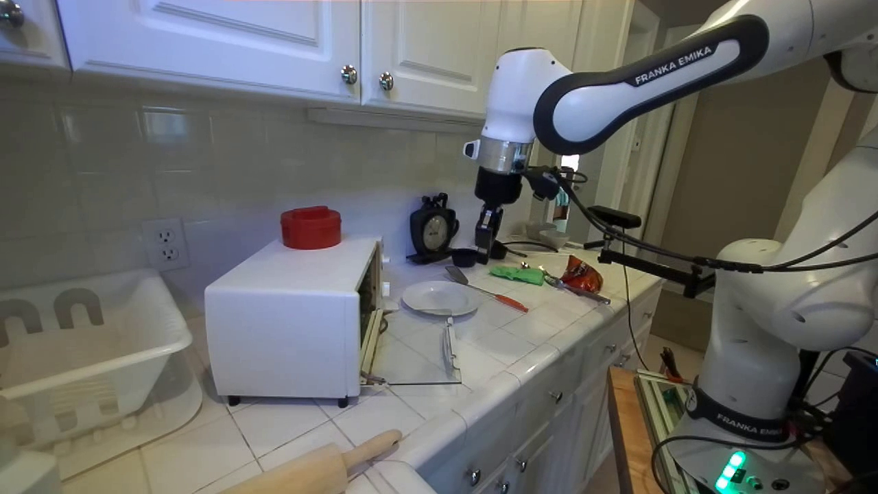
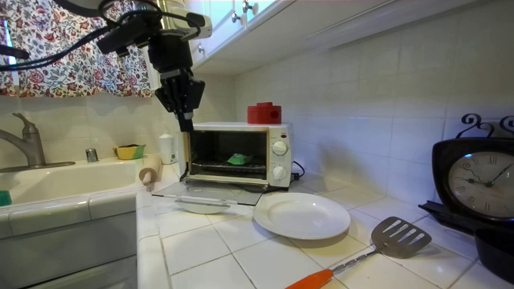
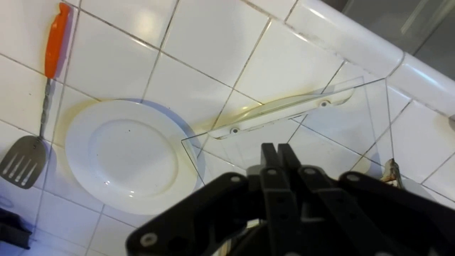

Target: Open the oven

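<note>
The white oven [image 1: 281, 336] stands on the tiled counter; it also shows in an exterior view from the front [image 2: 286, 160]. Its glass door [image 2: 241, 193] is folded down, lying about flat and low over the counter. The door's pale handle [image 2: 204, 201] is at its outer edge, also in the wrist view [image 3: 284, 114]. A green item [image 2: 239, 159] sits on the rack inside. My gripper [image 1: 484, 255] points down, well above the counter and apart from oven and door. In the wrist view its fingertips [image 3: 277, 146] are nearly together with nothing between them, over the glass.
A red container [image 2: 264, 114] stands on the oven. A white plate [image 2: 302, 216] lies by the door's corner, a spatula [image 2: 400, 237] beyond it. A black clock [image 1: 435, 230] stands by the wall. A dish rack [image 1: 89, 336] and rolling pin [image 1: 309, 473] flank the oven. Cabinets [image 1: 432, 51] hang overhead.
</note>
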`<state>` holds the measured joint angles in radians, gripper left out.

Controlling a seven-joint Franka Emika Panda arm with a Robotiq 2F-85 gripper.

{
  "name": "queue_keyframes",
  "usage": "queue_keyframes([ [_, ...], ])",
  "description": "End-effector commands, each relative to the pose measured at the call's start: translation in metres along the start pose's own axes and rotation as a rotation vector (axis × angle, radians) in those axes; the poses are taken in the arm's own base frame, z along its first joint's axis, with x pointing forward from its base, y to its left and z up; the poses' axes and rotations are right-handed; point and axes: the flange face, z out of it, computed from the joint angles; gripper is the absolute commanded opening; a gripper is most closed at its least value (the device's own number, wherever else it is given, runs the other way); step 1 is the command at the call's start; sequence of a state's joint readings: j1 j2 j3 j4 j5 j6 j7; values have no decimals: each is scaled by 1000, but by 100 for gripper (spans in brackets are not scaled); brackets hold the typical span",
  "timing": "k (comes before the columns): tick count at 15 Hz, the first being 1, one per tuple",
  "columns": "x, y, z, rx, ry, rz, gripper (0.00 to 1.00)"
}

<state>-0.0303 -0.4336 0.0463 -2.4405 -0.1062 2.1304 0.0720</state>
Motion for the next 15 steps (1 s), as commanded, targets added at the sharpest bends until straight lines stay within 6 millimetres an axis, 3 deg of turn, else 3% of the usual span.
queue_keyframes([
  [1, -9, -12, -30, 6, -11, 60, 41],
  [10, -10, -39, -112, 14, 144, 49, 100],
  [12, -3, -38, -120, -4, 233, -54, 100],
  [15, 0, -39, -118, 1, 234, -33, 100],
])
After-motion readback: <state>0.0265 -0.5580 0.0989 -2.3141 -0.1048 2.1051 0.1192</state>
